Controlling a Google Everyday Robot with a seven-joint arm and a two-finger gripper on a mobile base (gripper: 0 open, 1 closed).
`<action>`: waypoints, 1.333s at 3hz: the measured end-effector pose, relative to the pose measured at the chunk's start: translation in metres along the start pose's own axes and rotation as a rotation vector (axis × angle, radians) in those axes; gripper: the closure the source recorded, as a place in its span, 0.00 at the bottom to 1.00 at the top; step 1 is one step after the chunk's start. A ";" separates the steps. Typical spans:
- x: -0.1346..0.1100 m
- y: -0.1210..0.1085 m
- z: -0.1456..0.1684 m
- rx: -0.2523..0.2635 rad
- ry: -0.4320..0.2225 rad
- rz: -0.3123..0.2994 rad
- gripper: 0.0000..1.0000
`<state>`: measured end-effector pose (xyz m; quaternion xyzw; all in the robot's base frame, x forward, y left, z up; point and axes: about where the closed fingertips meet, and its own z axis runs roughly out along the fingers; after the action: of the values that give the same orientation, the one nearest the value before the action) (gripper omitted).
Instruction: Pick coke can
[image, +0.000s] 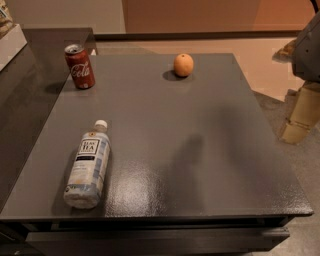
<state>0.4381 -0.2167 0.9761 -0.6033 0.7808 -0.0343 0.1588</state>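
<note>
Coke can (79, 66): upright at the far-left corner of the surface; stands clear of its neighbours, so its sides look open to a grasp
Tea bottle (89, 166): lying on its side at front-left, white cap pointing away; well apart from the can, probably a distractor
Orange (183, 65): far edge, centre; well apart from the can
Tool: partly in the frame at the right edge; wide open; a soft shadow (186, 160) mid-surface suggests something overhead
Surface (210, 120): dark grey, slightly glossy top; dark counter (35, 95) adjoining at left
Room: tan floor (250, 55) beyond
</note>
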 end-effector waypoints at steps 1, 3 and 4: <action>0.000 0.000 0.000 0.000 0.000 0.000 0.00; -0.065 -0.025 0.015 -0.034 -0.155 0.026 0.00; -0.119 -0.045 0.033 -0.060 -0.283 0.077 0.00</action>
<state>0.5159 -0.1108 0.9802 -0.5762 0.7739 0.0805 0.2502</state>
